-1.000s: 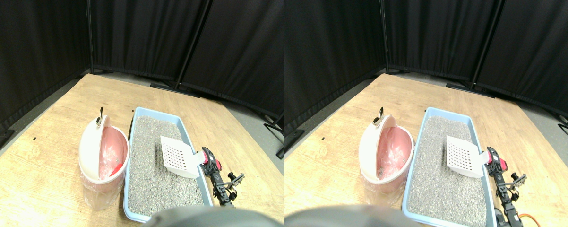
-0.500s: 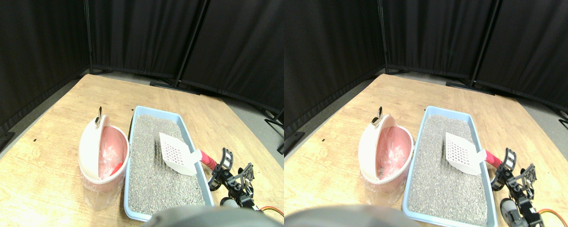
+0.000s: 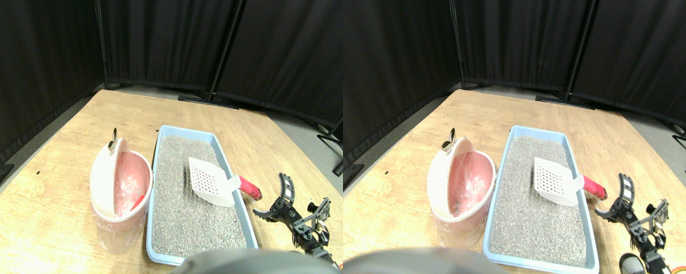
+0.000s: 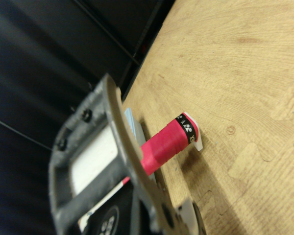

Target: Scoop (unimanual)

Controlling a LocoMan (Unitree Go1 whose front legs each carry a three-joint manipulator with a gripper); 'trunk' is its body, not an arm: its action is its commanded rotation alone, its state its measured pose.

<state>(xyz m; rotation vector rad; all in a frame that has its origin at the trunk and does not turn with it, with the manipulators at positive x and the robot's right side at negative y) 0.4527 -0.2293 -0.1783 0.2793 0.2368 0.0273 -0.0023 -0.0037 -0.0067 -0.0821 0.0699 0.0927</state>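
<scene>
Scoop (image 3: 210,181) is sitting in the blue litter tray (image 3: 160,149), slotted white blade resting on the grey litter (image 3: 178,211) toward the tray's right side, with the neck lying over the right rim and the red wrapped handle (image 3: 250,189) sticking out past it above the wooden floor (image 3: 52,188). In the wrist view that same handle (image 4: 167,145) shows up red with a black band and a white tip at its end.

Right gripper (image 3: 295,206) is off the handle, nearby on the floor side, and its jaws stand apart with nothing between them. So nobody's holding the scoop right now.

Handling-wise, my guess: it looks like thin moulded plastic, so light and fairly stiff, though the neck might flex a bit once the blade digs in. The slots should let loose litter fall through, so any load stays small. The wrap is the obvious place to grab, since it looks grippy and thick enough for the jaws to bite, and I'd take it mid-wrap rather than at the slick white tip. Bare plastic near the blade seems more likely to slip or twist.

Pink bin (image 3: 120,184) with its white lid tipped open stands just left of the tray.
</scene>
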